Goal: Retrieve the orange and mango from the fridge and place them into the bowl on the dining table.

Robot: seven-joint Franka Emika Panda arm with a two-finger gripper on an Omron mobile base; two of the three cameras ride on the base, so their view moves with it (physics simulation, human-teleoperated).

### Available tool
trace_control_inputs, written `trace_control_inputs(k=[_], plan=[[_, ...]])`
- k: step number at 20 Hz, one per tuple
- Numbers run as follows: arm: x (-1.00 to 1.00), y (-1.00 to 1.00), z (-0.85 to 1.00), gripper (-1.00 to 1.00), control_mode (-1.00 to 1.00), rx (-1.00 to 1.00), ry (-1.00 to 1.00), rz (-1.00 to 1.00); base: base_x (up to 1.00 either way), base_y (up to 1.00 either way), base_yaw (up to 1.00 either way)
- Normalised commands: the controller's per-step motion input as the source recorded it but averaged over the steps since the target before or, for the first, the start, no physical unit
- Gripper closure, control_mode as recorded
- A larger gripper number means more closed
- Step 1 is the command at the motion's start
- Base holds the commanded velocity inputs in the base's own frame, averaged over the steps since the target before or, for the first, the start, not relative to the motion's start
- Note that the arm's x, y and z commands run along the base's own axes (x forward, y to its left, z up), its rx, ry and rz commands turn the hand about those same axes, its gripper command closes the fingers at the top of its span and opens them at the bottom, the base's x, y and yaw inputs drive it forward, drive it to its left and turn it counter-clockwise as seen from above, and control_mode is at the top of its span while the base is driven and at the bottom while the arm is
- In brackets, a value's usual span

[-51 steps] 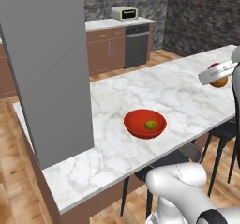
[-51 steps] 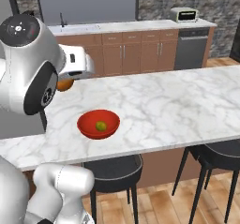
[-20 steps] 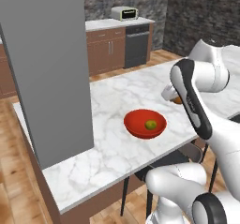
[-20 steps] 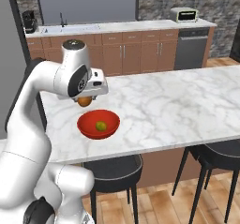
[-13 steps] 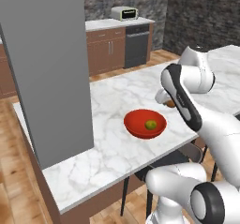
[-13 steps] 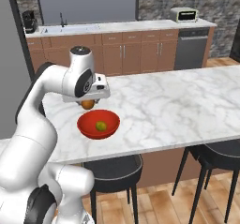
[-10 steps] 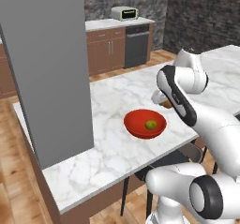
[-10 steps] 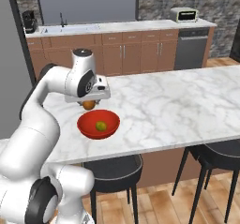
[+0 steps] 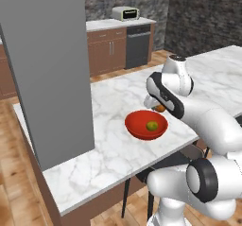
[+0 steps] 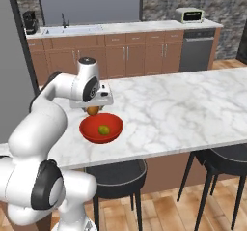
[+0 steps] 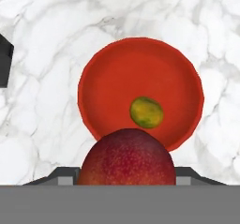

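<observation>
Mango in bowl on bench: done. Orange, lower centre, clamped between part-spread fingers: release pending.

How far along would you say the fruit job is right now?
Done: the yellow-green mango already lies in the red bowl on the dining table. In hand: the tool grips the orange just above the bowl's near rim. Left: move it over the bowl, release it and pull the arm away.
</observation>
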Motion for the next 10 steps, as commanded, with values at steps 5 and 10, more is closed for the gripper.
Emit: trace_control_inputs(k=[5,10], plan=[[0.21,0.0,-0.28,1.0,-1.0,0.0,0.0,0.0,0.0,0.0,0.0],[0.16,0.0,-0.24,1.0,-1.0,0.0,0.0,0.0,0.0,0.0,0.0]])
